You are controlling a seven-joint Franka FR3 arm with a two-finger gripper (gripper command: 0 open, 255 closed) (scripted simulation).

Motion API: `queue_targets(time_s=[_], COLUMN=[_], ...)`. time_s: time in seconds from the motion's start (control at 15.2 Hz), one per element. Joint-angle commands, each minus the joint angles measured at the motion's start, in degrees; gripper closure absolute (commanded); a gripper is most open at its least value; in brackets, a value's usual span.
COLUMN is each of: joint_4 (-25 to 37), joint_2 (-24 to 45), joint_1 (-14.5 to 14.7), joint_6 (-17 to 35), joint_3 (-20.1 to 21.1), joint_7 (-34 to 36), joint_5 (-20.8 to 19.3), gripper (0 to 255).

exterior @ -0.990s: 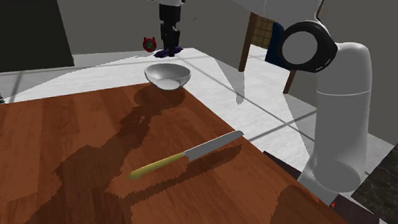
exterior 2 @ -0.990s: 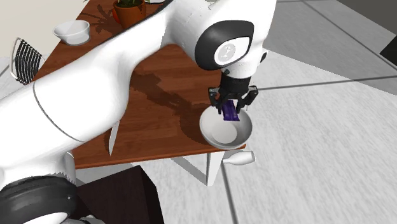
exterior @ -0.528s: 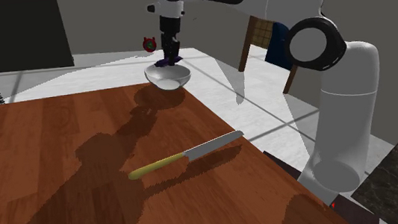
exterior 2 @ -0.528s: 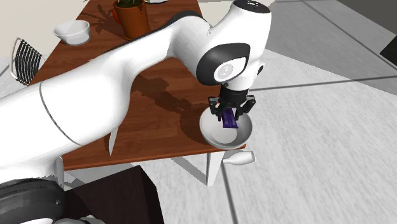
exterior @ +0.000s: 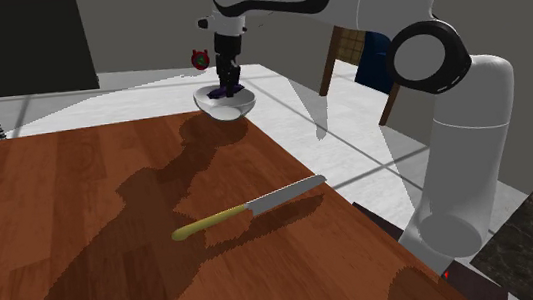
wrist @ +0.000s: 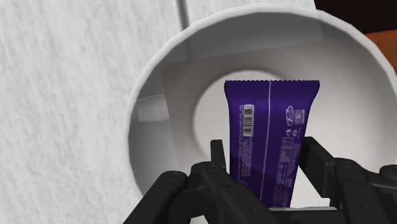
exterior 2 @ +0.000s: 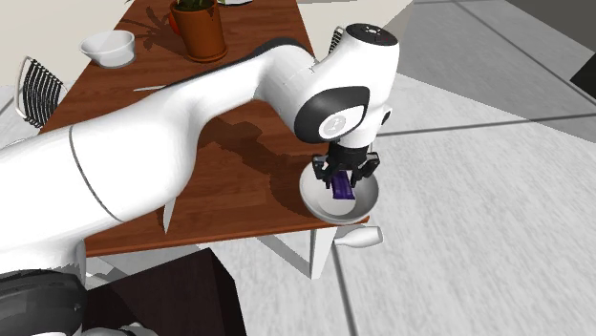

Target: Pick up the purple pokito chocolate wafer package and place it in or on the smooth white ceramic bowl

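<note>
The purple wafer package point(wrist: 270, 133) hangs upright between my fingers, its free end down inside the smooth white bowl point(wrist: 159, 89). My gripper point(wrist: 262, 167) is shut on the package. In the shoulder view the gripper point(exterior: 227, 84) is lowered into the bowl point(exterior: 238, 105) at the table's far corner, with a bit of purple package point(exterior: 221, 92) showing at the fingertips. From the second exterior view the package point(exterior 2: 345, 184) points down into the bowl point(exterior 2: 366, 199) under the gripper point(exterior 2: 344, 177).
A yellow-handled knife point(exterior: 247, 210) lies on the brown wooden table point(exterior: 82, 232). A second white bowl point(exterior 2: 107, 46), a terracotta pot point(exterior 2: 197, 29) and a wire rack point(exterior 2: 35, 88) sit at the table's other end. The white bowl stands right at the table's corner.
The gripper has come down with the package, from just above the bowl to inside it. The wrist has dropped lower over the table's corner.
</note>
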Motion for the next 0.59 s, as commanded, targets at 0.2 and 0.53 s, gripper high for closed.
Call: queue_targets(time_s=[0.2,0.53], joint_4=[0.0,0.0], joint_2=[0.0,0.0], joint_1=[0.0,0.0], joint_6=[0.1,0.1], joint_3=[0.0,0.0], joint_7=[0.0,0.0], joint_5=[0.0,0.0], gripper=[255,0])
